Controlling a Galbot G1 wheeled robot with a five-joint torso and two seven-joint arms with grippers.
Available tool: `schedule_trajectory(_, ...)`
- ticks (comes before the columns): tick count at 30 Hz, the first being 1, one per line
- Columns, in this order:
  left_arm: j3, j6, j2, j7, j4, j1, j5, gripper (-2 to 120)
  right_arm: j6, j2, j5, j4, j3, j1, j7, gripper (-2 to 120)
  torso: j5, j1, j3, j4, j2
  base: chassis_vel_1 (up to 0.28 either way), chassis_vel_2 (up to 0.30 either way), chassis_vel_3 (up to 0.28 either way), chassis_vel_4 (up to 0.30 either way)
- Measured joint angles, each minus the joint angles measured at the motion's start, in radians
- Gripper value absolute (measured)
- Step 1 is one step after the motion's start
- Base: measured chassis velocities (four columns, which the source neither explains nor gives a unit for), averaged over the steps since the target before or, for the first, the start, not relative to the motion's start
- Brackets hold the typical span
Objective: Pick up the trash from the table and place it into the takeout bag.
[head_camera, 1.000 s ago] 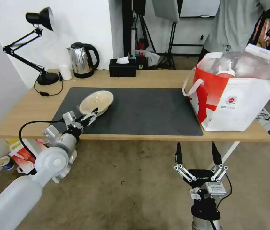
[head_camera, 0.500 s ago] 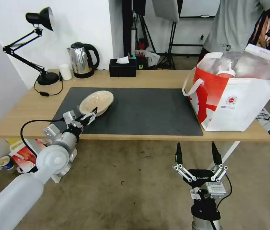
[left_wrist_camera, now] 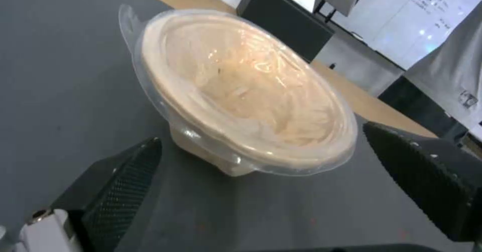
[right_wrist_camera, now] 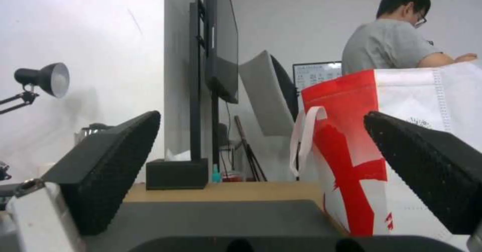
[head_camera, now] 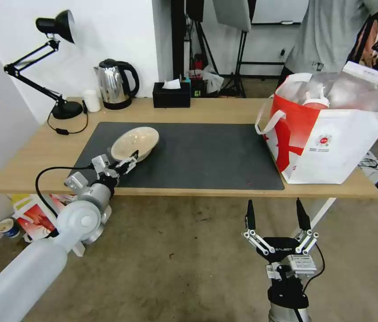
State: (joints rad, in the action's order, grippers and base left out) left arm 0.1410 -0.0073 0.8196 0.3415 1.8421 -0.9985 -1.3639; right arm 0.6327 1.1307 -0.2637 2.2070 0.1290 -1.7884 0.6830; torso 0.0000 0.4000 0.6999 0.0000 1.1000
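Left gripper (head_camera: 128, 162) nearer one bowl (head_camera: 135, 141).

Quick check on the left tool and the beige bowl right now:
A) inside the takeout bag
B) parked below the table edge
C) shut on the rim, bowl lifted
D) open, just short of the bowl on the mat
D: the left tool is open, its fingers apart and clear of the beige bowl, which sits on the mat.
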Motion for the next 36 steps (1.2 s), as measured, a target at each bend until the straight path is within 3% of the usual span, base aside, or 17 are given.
schedule_trajectory(5,-0.004,0.001,0.002,-0.001,-0.006,0.005,0.0,100,0.0,0.0,0.0,0.0,0.0,0.0,0.0,100,0.0,0.0,0.0,0.0,0.0,0.0,0.0,0.0,0.0)
schedule_trajectory(7,-0.006,0.001,0.002,-0.001,-0.008,0.007,0.0,89,0.0,0.0,0.0,0.0,0.0,0.0,0.0,100,0.0,0.0,0.0,0.0,0.0,0.0,0.0,0.0,0.0)
schedule_trajectory(9,-0.006,0.001,0.002,-0.001,-0.008,0.007,0.0,89,0.0,0.0,0.0,0.0,0.0,0.0,0.0,100,0.0,0.0,0.0,0.0,0.0,0.0,0.0,0.0,0.0)
schedule_trajectory(10,-0.01,0.004,0.003,-0.003,-0.016,0.015,0.0,80,0.0,0.0,0.0,0.0,0.0,0.0,0.0,100,0.0,0.0,0.0,0.0,0.0,0.0,0.0,0.0,0.0)
schedule_trajectory(13,-0.011,0.007,0.004,-0.003,-0.02,0.018,0.0,72,0.0,0.0,0.0,0.0,0.0,0.0,0.0,100,0.0,0.0,0.0,-0.0001,0.0,0.0,0.0,0.0,0.0)
schedule_trajectory(21,-0.012,0.015,0.005,-0.004,-0.024,0.022,0.001,36,0.0,0.0,0.0,0.0,0.0,0.0,0.0,100,0.0,0.0,0.0,0.0,0.0,0.0,0.0,0.0,0.0)
schedule_trajectory(23,-0.012,0.015,0.004,-0.004,-0.022,0.022,0.001,32,0.0,0.0,0.0,0.0,0.0,0.0,0.0,100,0.0,0.0,0.0,0.0,0.0,0.0,0.0,0.0,0.0)
schedule_trajectory(26,-0.01,0.014,0.001,-0.004,-0.017,0.022,0.001,17,0.0,0.0,0.0,0.0,0.0,0.0,0.0,100,0.0,0.0,0.0,0.0,0.0,0.0,0.0,0.0,0.0)
schedule_trajectory(31,0.0,0.01,-0.002,-0.004,-0.007,0.016,0.0,1,0.0,0.0,0.0,0.0,0.0,0.0,0.0,100,0.0,0.0,0.0,0.0,0.0,0.0,0.0,0.0,0.0)
schedule_trajectory(36,0.011,0.007,-0.009,-0.004,0.002,0.011,-0.004,1,0.0,0.0,0.0,0.0,0.0,0.0,0.0,100,0.0,0.0,0.0,0.0,0.0,0.0,0.0,0.0,0.0)
